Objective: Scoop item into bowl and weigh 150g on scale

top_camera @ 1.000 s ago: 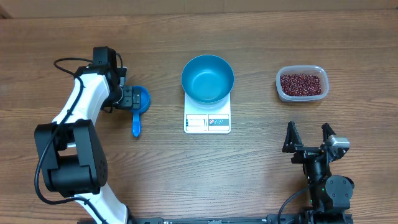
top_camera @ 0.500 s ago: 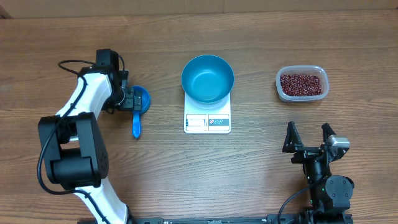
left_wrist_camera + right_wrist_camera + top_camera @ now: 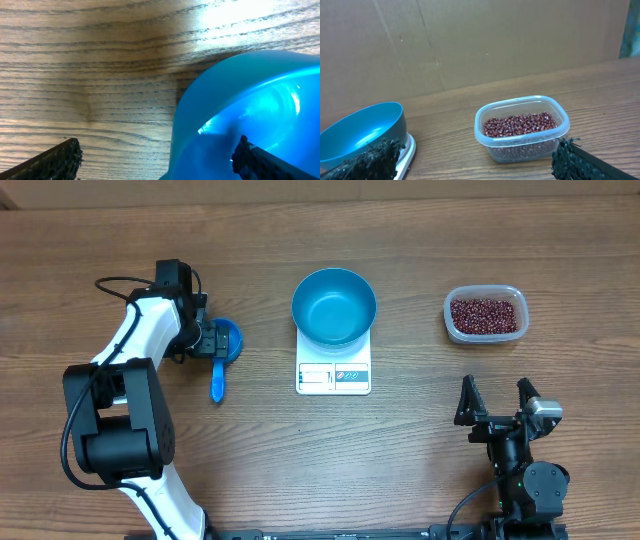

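**Left gripper (image 3: 207, 340) spread at the scoop, nothing scooped yet**

Both fingers of the left arm stand wide apart. In the wrist view one finger hangs over bare wood and the other sits in front of the blue cup of the scoop (image 3: 219, 380), so the jaws straddle the cup's edge without pinching it. The scoop lies flat on the table (image 3: 400, 470), left of the scale, with its handle pointing toward the robot.

The right gripper (image 3: 494, 395) is parked near the robot's edge of the table, fingers spread and empty, facing the tub.

The beans (image 3: 485, 313) all lie in the clear tub (image 3: 450, 328) on the right side, well apart from the scoop. The bowl (image 3: 334, 305) sits on the scale (image 3: 333, 377), covering its back part, and looks empty. The display cannot be read.

By the look of it, the step in hand is fetching the scoop, and the weighing itself has not begun. The next move calls for a firm hold on the scoop. The cup is wide and rounded, so a pinch there may slip, and the slim handle looks like the surer place. The scoop must then travel across the table, past the bowl, to reach the tub
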`<action>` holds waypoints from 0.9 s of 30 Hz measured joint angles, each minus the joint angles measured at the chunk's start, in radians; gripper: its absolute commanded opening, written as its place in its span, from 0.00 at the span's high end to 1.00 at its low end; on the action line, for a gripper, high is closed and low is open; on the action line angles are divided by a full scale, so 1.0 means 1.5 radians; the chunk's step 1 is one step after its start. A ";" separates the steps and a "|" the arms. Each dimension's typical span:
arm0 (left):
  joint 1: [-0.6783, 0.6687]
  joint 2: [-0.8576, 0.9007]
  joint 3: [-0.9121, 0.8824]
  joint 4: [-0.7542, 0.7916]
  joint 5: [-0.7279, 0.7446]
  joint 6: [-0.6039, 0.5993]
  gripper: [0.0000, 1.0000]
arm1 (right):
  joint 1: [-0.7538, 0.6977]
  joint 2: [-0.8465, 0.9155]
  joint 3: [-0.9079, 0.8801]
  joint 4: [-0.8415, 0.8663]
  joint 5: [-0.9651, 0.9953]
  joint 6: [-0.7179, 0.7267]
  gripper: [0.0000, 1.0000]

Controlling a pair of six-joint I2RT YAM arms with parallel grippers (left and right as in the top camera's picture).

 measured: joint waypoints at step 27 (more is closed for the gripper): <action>0.000 0.000 0.000 0.012 0.000 0.012 0.73 | 0.000 0.000 0.000 0.000 0.000 0.000 0.00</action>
